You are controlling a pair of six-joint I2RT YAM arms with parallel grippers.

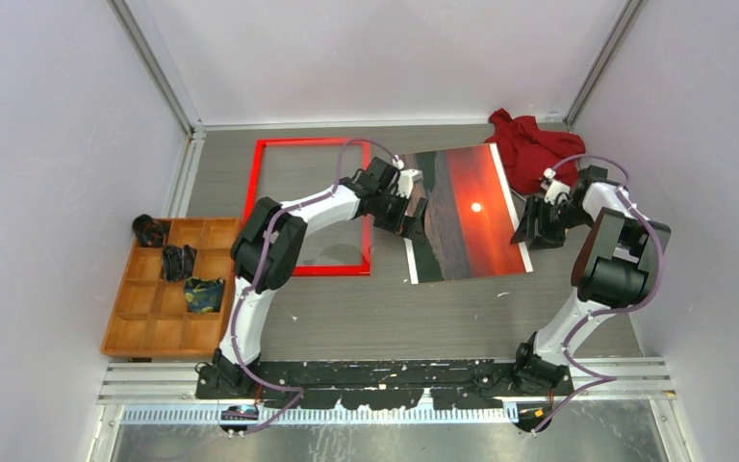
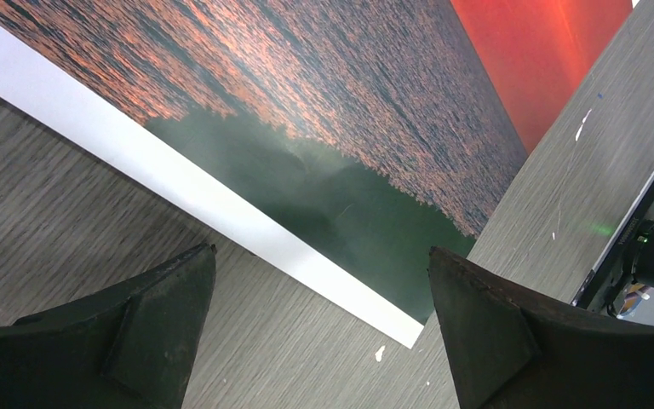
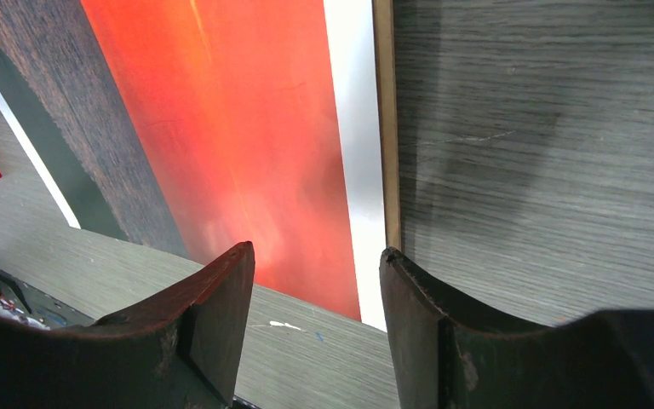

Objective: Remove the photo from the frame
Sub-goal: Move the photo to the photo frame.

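Observation:
The photo [image 1: 471, 217], a sunset print with white strips on two edges, lies flat on the table to the right of the red frame [image 1: 308, 207], outside it. The frame lies flat with bare table showing through it. My left gripper [image 1: 416, 223] hovers over the photo's left edge. In the left wrist view its jaws stand wide open [image 2: 321, 251] above the white strip and the photo's [image 2: 324, 111] near corner, holding nothing. My right gripper [image 1: 527, 231] is at the photo's right edge. It stands open [image 3: 316, 250] over the photo's [image 3: 238, 128] corner, with nothing between its fingers.
A thin brown board edge [image 3: 385, 119] shows beside the photo's right white strip. A red cloth [image 1: 531, 144] lies at the back right. A wooden compartment tray [image 1: 144, 327] with dark small items stands at the left. Enclosure walls stand on three sides.

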